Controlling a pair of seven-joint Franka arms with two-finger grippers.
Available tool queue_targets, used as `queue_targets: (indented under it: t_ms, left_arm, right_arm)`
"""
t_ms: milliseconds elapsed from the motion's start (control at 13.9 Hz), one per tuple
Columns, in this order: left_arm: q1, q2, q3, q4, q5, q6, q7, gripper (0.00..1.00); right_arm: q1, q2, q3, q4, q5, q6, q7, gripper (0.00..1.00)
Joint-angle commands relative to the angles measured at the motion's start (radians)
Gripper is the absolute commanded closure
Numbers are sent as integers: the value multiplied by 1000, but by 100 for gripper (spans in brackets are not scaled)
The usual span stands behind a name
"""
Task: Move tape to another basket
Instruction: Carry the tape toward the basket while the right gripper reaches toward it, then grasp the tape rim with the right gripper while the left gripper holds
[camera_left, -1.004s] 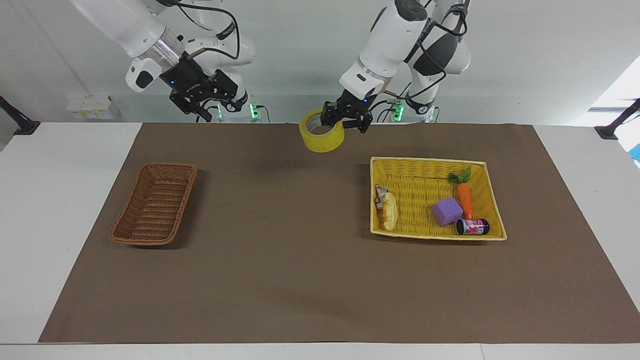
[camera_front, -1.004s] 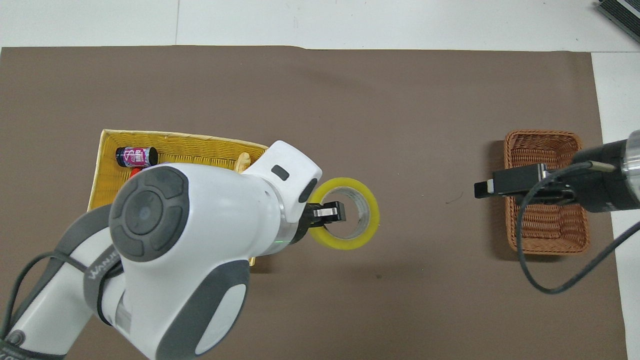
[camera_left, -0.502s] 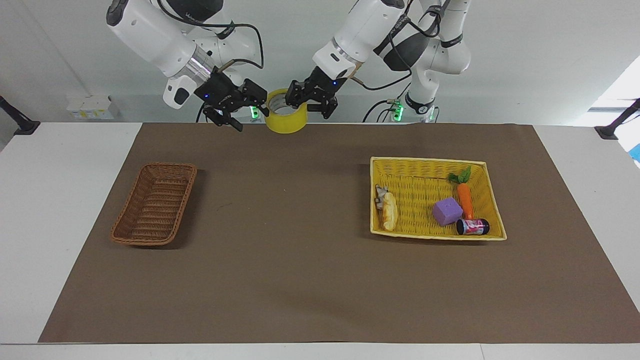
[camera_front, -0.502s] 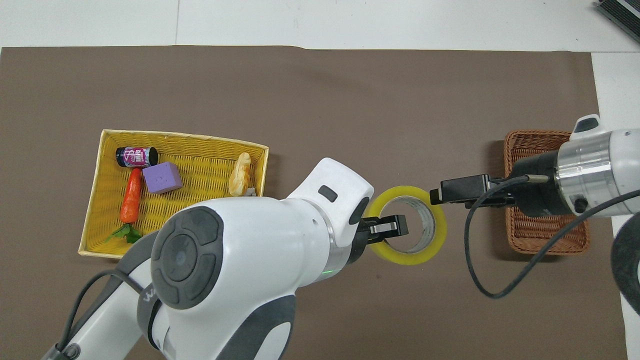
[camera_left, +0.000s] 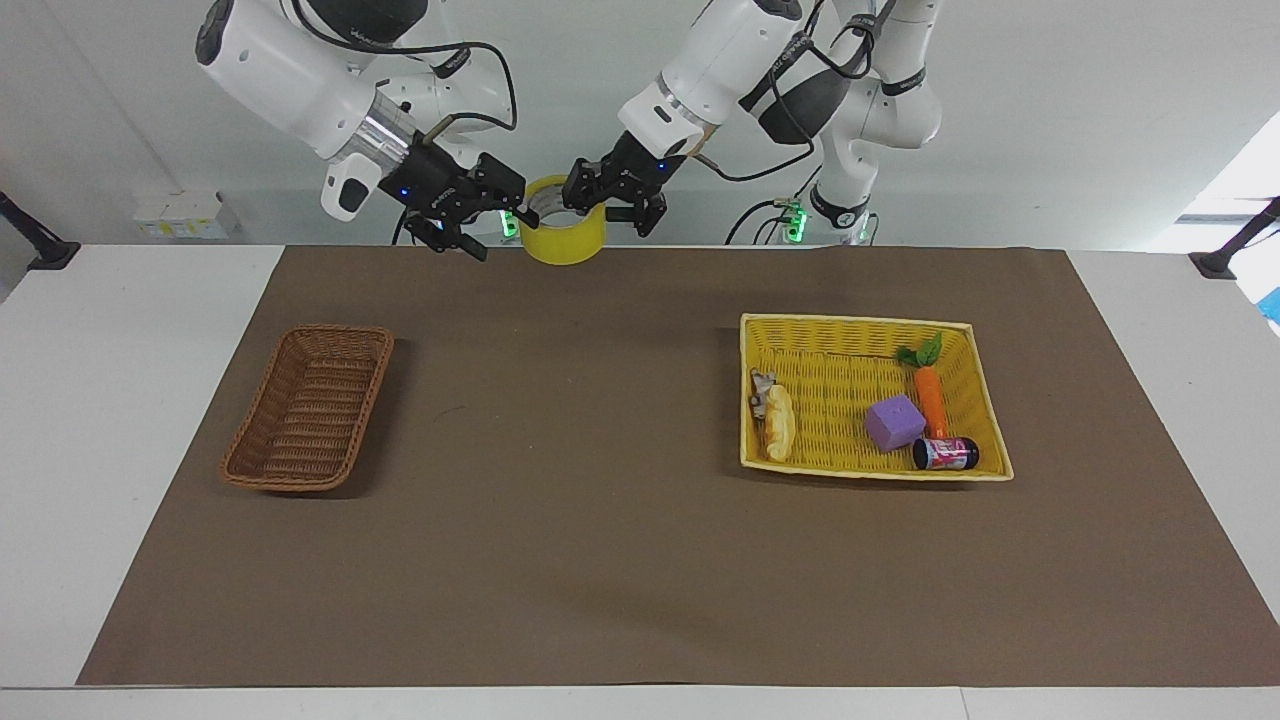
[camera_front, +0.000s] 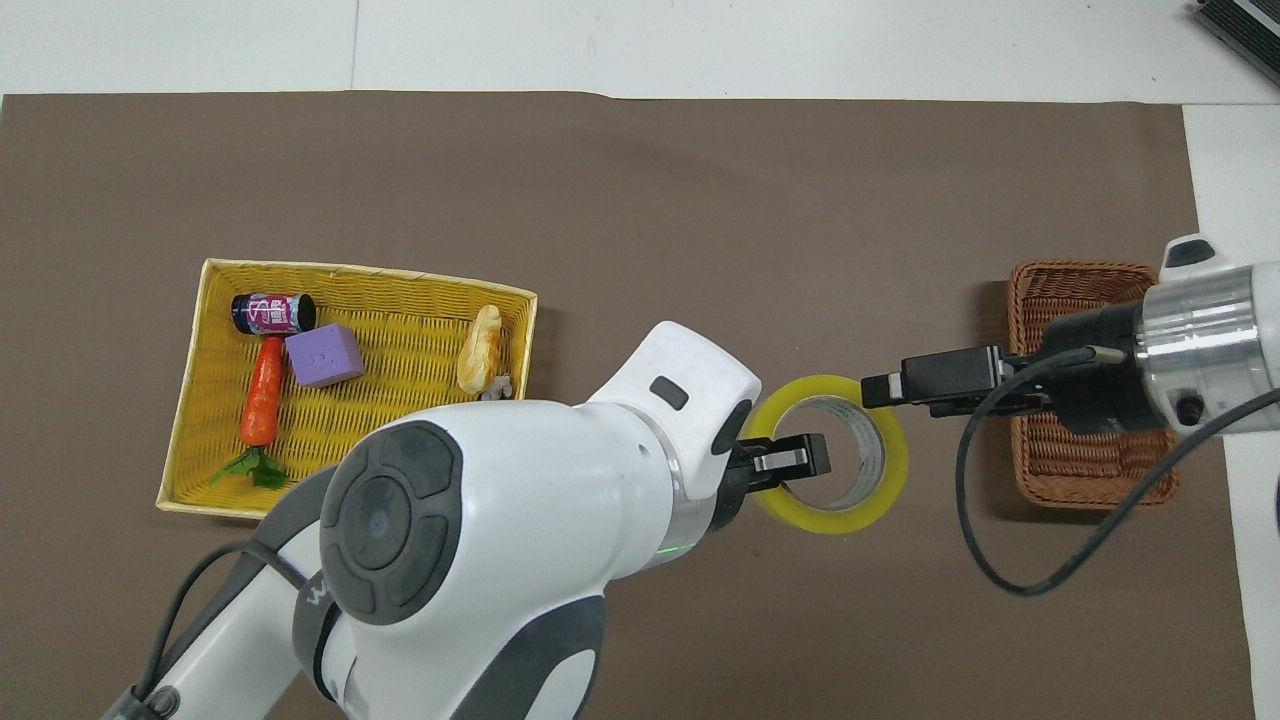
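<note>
The left gripper (camera_left: 590, 195), clamped on the tape (camera_left: 566, 235), has carried it away from the yellow basket (camera_left: 990, 400), high over the middle of the mat. The right gripper (camera_left: 500, 215), fingers apart, has come up beside it. A hand-over toward the brown basket (camera_left: 262, 465) looks near.

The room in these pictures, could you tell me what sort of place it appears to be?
Probably a robotics lab: two arms mounted at a white table with a brown mat, toy-like props in a yellow basket, and bare white walls.
</note>
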Motion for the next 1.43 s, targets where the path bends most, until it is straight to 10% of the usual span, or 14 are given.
queue_targets:
  t_ms: [0, 1362]
  left_arm:
    - [-6, 1, 3, 13, -24, -10, 3, 100]
    - [-12, 3, 1, 24, -24, 21, 0, 100]
  right_arm:
    - [-18, -24, 2, -29, 31, -4, 1, 0]
    - [18, -60, 11, -97, -32, -78, -120, 0]
